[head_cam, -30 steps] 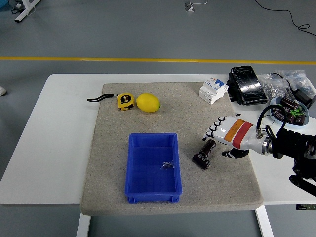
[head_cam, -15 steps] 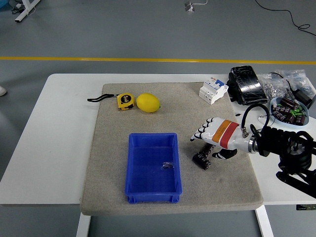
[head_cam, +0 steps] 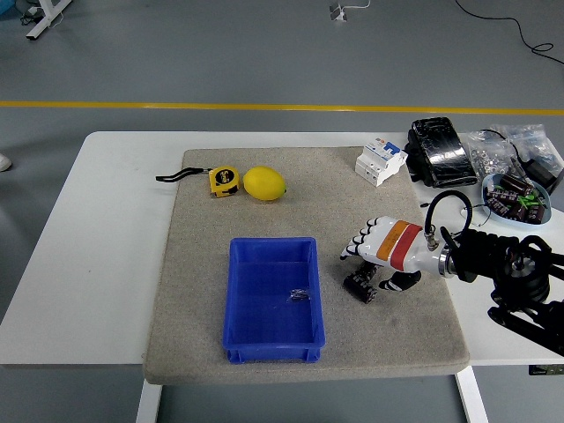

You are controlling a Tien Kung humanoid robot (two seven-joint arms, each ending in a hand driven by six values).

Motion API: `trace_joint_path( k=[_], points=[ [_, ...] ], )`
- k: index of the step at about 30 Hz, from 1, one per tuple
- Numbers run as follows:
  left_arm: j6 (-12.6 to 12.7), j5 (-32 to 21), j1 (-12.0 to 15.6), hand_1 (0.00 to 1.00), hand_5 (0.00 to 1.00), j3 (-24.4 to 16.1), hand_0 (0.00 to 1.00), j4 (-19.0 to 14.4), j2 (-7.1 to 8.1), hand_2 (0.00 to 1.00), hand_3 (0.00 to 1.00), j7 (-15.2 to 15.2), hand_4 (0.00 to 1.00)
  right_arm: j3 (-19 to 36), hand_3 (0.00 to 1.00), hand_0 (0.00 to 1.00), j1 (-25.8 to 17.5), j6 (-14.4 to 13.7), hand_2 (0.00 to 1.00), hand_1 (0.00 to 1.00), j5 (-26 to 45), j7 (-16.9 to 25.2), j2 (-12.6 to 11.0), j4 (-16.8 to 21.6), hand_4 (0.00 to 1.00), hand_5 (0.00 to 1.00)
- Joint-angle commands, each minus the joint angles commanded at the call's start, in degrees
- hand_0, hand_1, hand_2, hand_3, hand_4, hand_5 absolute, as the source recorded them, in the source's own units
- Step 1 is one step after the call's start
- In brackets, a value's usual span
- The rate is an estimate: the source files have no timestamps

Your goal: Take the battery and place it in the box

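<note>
The black battery (head_cam: 359, 286) lies on the grey mat (head_cam: 203, 264), just right of the blue box (head_cam: 231, 295). Only its near end shows. My right hand (head_cam: 377, 267), white with an orange and red band, reaches in from the right and hovers low over the battery's far part. Its fingers (head_cam: 354, 249) stretch out over the battery toward the box and the thumb (head_cam: 404, 282) sits on the battery's right side; they are not closed around it. A few small silvery pieces lie inside the box. The left arm is out of view.
At the mat's back lie a lemon (head_cam: 264, 183) and a yellow tape measure (head_cam: 224, 181). A white circuit breaker (head_cam: 381, 161), a black pack (head_cam: 441, 152), plastic bags (head_cam: 502, 145) and a bowl of parts (head_cam: 518, 196) crowd the table's right back.
My right hand moved left from beside the battery to over it, then sank lower, covering only the battery's far part. The battery has not moved.
</note>
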Motion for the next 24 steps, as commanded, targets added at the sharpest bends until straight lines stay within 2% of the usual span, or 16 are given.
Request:
trace_joint_path(
  k=[5, 6, 11, 12, 17, 18, 23, 24],
  points=[
    [-0.2, 0.7, 0.0, 0.731, 0.711, -0.4, 0.737, 0.0, -0.04, 0.781, 0.685, 0.1, 0.703, -0.7, 0.780, 0.727, 0.0, -0.9, 0.767, 0.713, 1.0, 0.5, 1.1, -1.6, 0.880, 0.117],
    [-0.2, 0.8, 0.0, 0.732, 0.712, -0.4, 0.736, 0.0, -0.04, 0.781, 0.684, 0.1, 0.703, -0.7, 0.685, 0.708, 0.0, -1.0, 0.741, 0.688, 1.3, 0.6, 1.2, -1.9, 0.821, 0.120],
    [-0.1, 1.0, 0.0, 0.732, 0.712, -0.6, 0.736, -0.1, -0.10, 0.781, 0.684, 0.0, 0.703, -0.9, 0.685, 0.708, -0.1, -1.6, 0.741, 0.688, 2.5, 1.2, 1.4, -2.8, 0.821, 0.120],
    [-0.1, 1.1, 0.0, 0.733, 0.711, -0.6, 0.736, -0.1, -0.11, 0.781, 0.685, 0.0, 0.703, -0.9, 0.601, 0.650, -0.1, -1.6, 0.698, 0.658, 2.7, 1.3, 1.4, -2.9, 0.761, 0.108],
    [0.0, 1.4, -0.2, 0.733, 0.711, -0.6, 0.736, -0.1, -0.18, 0.781, 0.685, -0.1, 0.703, -1.0, 0.601, 0.650, 0.1, -1.7, 0.698, 0.658, 4.1, 2.1, 1.5, -3.5, 0.761, 0.108],
    [0.0, 1.4, -0.3, 0.732, 0.712, -0.6, 0.736, -0.1, -0.20, 0.781, 0.687, -0.1, 0.703, -1.1, 0.548, 0.604, 0.1, -1.6, 0.632, 0.605, 4.3, 2.2, 1.4, -3.6, 0.679, 0.078],
    [0.2, 1.3, -0.7, 0.732, 0.712, -0.4, 0.736, -0.1, -0.30, 0.781, 0.687, -0.3, 0.703, -1.1, 0.548, 0.604, 0.2, -1.3, 0.632, 0.605, 5.5, 2.7, 1.2, -4.3, 0.679, 0.078],
    [0.2, 1.2, -0.7, 0.735, 0.711, -0.4, 0.736, -0.1, -0.32, 0.782, 0.686, -0.3, 0.703, -1.1, 0.520, 0.571, 0.2, -1.3, 0.607, 0.569, 5.7, 2.7, 1.2, -4.4, 0.636, 0.059]
  ],
)
